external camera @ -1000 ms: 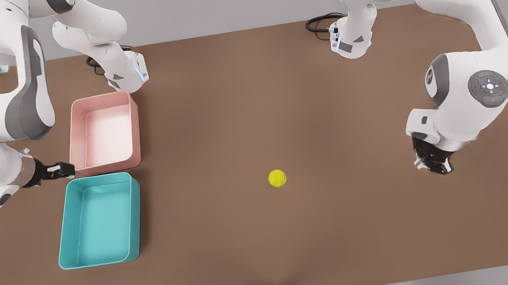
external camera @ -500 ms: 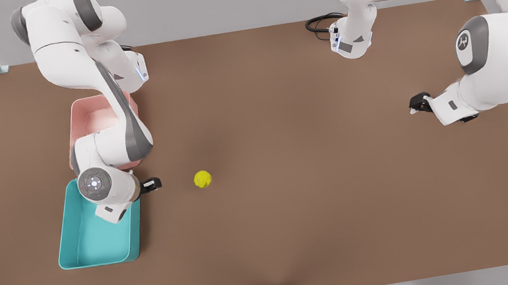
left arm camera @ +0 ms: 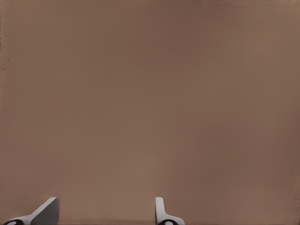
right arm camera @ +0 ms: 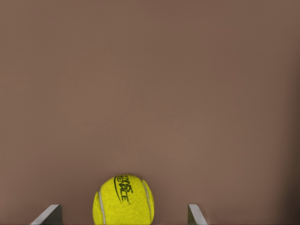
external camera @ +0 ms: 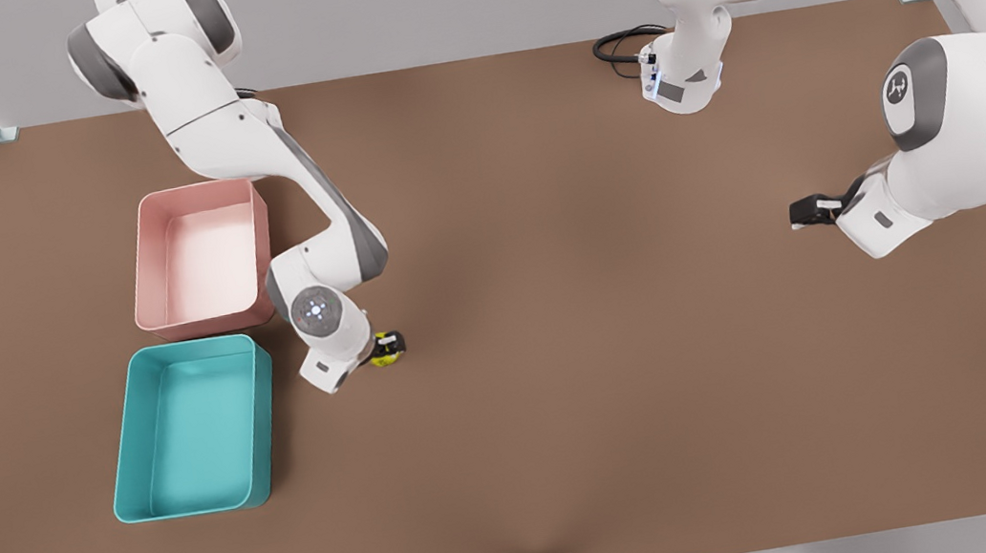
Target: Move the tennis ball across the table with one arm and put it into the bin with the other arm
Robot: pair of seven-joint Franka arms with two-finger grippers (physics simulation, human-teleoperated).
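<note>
Right gripper point(external camera: 386, 348), at the front view's left just beside the teal bin point(external camera: 192, 428), stands with fingers apart around the tennis ball point(external camera: 384, 351) on the table point(external camera: 555, 306), not clamped. Left gripper point(external camera: 800, 212), well apart at the front view's right, waits with fingers spread, holding nothing.

Yellow-green tennis ball point(external camera: 385, 350) on brown table point(external camera: 555, 306), near empty teal bin point(external camera: 191, 427).
</note>
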